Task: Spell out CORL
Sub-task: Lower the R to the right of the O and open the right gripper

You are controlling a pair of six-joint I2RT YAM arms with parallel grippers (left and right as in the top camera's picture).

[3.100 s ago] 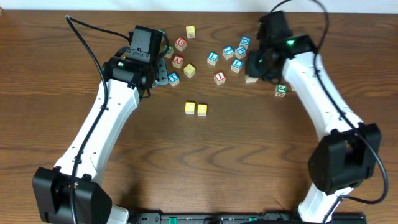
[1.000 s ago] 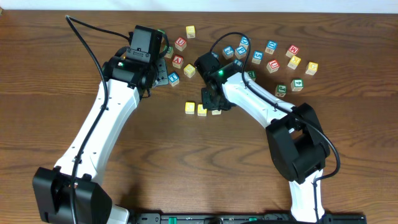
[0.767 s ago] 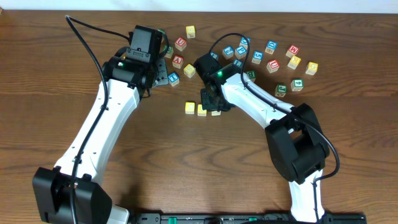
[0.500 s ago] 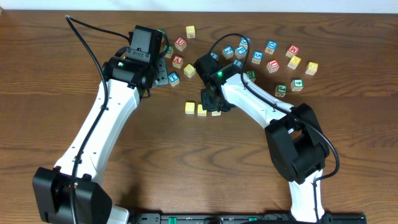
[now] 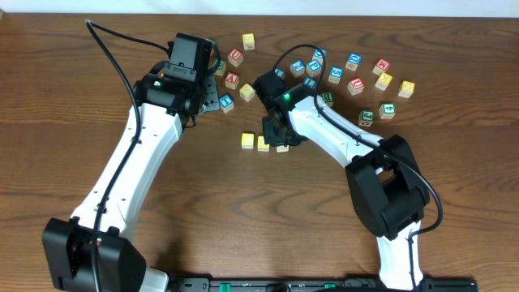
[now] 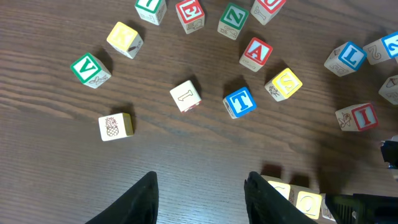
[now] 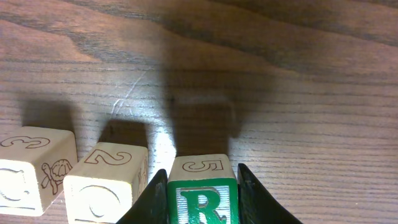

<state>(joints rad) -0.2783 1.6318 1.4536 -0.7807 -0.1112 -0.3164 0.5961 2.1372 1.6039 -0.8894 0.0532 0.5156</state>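
Two yellow-topped cubes, C [image 7: 34, 168] and O [image 7: 102, 180], stand side by side on the table; the left wrist view shows them as C [image 5: 248, 140] and O [image 5: 263, 143]. My right gripper [image 7: 202, 199] is shut on the green R cube [image 7: 202, 196], which sits just right of the O and level with it. From above, the right gripper [image 5: 278, 138] covers most of the R cube. The blue L cube [image 6: 348, 57] lies loose among other cubes. My left gripper [image 6: 202, 199] hovers open over loose cubes, left of the yellow pair.
Loose letter cubes lie behind the row: blue T [image 6: 239, 102], yellow S [image 6: 284, 84], red A [image 6: 256, 51], green V [image 6: 90, 68]. Several more cubes [image 5: 381, 81] are scattered at the back right. The right arm [image 5: 340, 134] stretches across the middle.
Three seconds ago the right gripper was at the back right pile; now it holds the R cube beside the yellow pair. Over the last second nothing has visibly moved.
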